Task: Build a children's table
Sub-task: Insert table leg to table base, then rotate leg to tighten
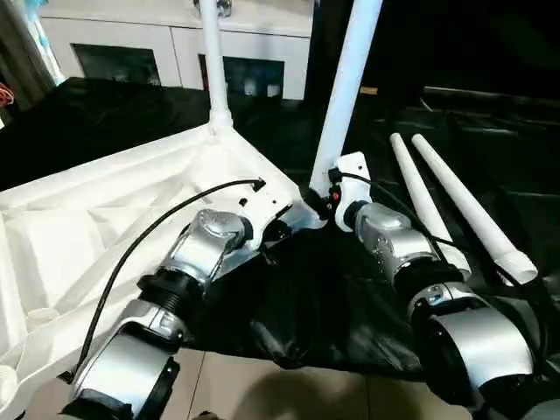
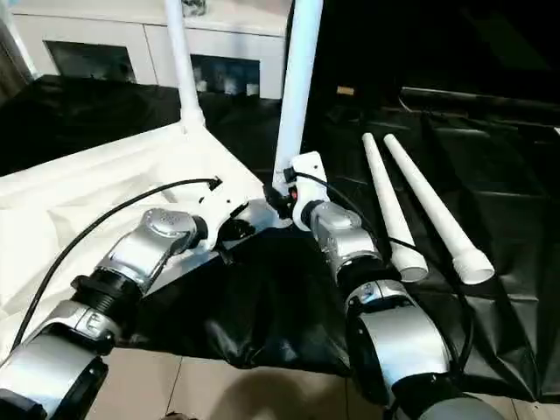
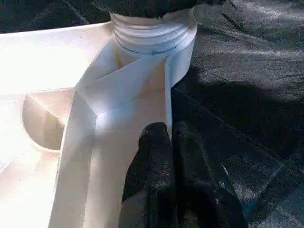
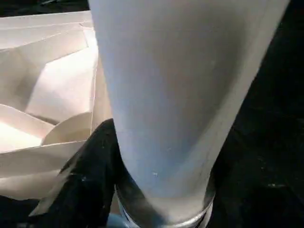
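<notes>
While pressed together, black fingers [image 3: 164,156] of the left gripper [image 3: 171,142] resting against the corner wall of the upturned white plastic ribbed tabletop [image 1: 96,219], just short of its round corner socket [image 3: 154,35]. At that same socket, right gripper [image 1: 325,198] clamped round the foot of a long white tubular leg [image 1: 346,87], one dark finger [image 4: 92,156] hugging its side, the leg leaning slightly and rising beyond the fingertips. Past the left fingers, at the tabletop's next corner, a second white tubular leg [image 1: 213,61] standing upright. Off to the outer side of the right fingers, two more white tapered legs [image 1: 455,206] lying side by side on the black-draped table [image 1: 490,140]. Farthest back, a white cabinet [image 1: 175,35].
</notes>
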